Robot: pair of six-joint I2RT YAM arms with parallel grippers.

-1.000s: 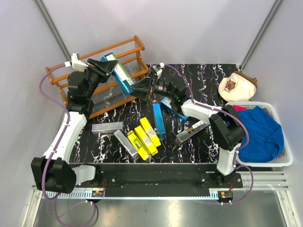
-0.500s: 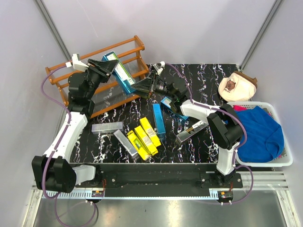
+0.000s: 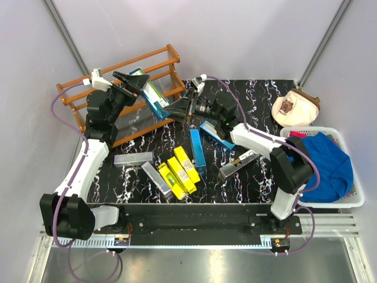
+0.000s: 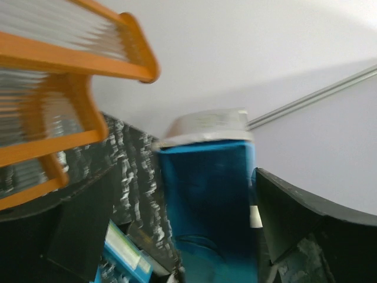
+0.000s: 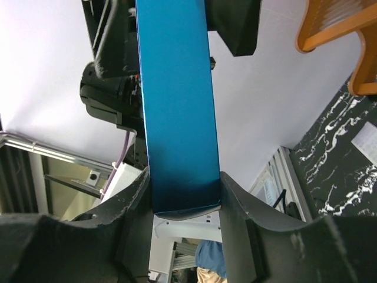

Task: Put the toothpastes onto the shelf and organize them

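1. Two pincers meet on one carton. The right gripper (image 5: 185, 197) is pressed onto the near end of a blue-teal toothpaste carton (image 5: 177, 106), one finger flat against each long side.
2. At the far end of that carton the left gripper (image 4: 194, 227) stands spread wide. Its fingers (image 4: 297, 218) flank the carton, and a gap shows on the left.
3. A second ago it was the other way round: the left one was clamped on the carton and the right one was spread beside it. The carton has just changed hands.
4. It hangs tilted at the right end of the shelf (image 3: 158, 59), with its far end up by the top rails. Whether it touches the wood, I cannot tell.
5. This likely means the right arm does the placing, once the left fingers draw clear of the carton.
6. On the near part of the table (image 3: 259, 97) lie the yellow cartons (image 3: 179, 171), a silver-grey carton (image 3: 133, 158) and another blue carton (image 3: 197, 149). None of these is shelved, so most of the job remains.
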